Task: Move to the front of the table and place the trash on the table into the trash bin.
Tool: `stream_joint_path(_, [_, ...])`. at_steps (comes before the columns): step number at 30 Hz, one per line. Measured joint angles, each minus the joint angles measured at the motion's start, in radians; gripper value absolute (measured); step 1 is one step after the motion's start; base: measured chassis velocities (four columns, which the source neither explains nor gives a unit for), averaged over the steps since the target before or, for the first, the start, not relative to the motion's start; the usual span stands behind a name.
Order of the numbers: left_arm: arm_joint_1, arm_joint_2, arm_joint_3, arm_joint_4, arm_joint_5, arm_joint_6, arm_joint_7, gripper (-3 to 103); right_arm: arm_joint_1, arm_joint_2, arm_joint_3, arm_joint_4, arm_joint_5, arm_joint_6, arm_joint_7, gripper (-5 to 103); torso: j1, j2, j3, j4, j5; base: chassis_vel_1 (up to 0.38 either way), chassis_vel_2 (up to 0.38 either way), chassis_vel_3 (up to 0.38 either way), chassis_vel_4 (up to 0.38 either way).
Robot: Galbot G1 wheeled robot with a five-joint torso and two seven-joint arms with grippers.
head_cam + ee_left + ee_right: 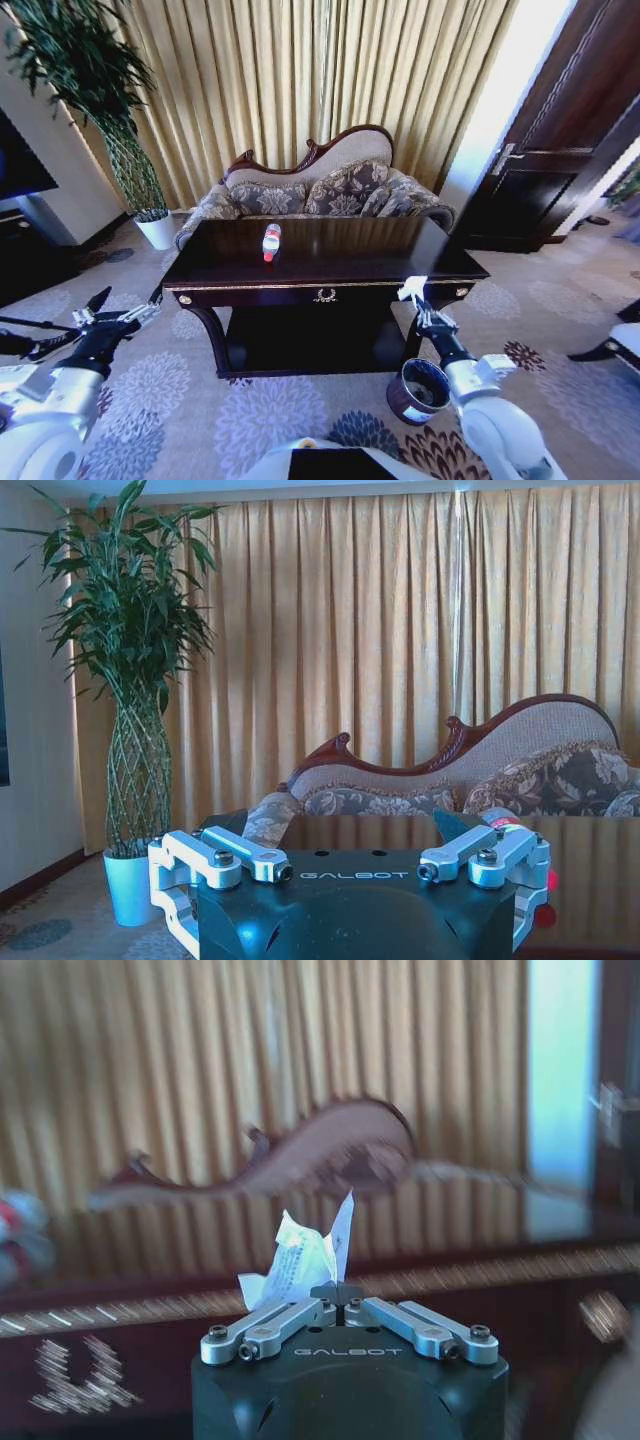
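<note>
The word GALBOT can be read on the black body of each claw in the wrist views. The right claw (340, 1298) is clenched on a crumpled white paper (303, 1260) with faint print too small to read; from the head view it hangs just off the front right corner of the tabletop (330, 268), above the bin (415, 392), which stands on the carpet beside the table's right front leg and carries a pale label on its side. The bottle (270, 242), with a red label whose writing cannot be made out, lies on the tabletop near the sofa edge, left of centre. The left claw (105, 308) is released, fingers spread wide, held above tabletop height off the table's left front corner. The left wrist view adds a tall plant (135, 670) in a pale pot against the curtain, left of the sofa (470, 770), with the bottle's red partly seen behind a finger. The right wrist view shows the gold trim along the table's front edge
</note>
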Motion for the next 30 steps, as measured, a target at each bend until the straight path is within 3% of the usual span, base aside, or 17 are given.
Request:
stream_joint_path(6, [-0.001,0.003,-0.009,0.0,-0.004,-0.001,0.0,100,0.037,-0.003,0.002,-0.143,0.031,-0.008,0.021,0,0.0,0.0,0.0,-0.0001,-0.0001,0.0,0.0,0.0,0.0])
stream_joint_path(16, [0.003,-0.004,-0.011,0.0,-0.003,-0.004,-0.002,100,0.23,0.005,-0.028,-0.583,0.03,-0.028,0.032,0,0.0,0.0,0.0,0.0001,0.0,0.0,0.0,0.0,0.0])
stream_joint_path(21, [0.007,-0.005,-0.011,0.0,-0.002,-0.02,-0.002,100,0.361,0.014,-0.036,-0.872,-0.038,-0.018,0.029,0,0.0,0.0,0.0,0.0,0.0001,0.0,0.0,0.0,0.0])
stream_joint_path(24, [0.006,-0.004,-0.01,0.0,-0.003,-0.027,-0.002,100,0.39,0.021,-0.037,-0.963,-0.105,0.016,0.028,0,0.0,0.0,0.0,-0.0001,0.0,0.0,0.0,0.0,0.0])
stream_joint_path(30, [0.002,-0.003,0.0,0.0,-0.005,-0.031,-0.002,100,0.418,0.041,-0.046,-1.007,-0.142,0.031,0.03,-1,0.0,0.0,0.0,0.0001,-0.0001,0.0,0.0,0.0,0.0])
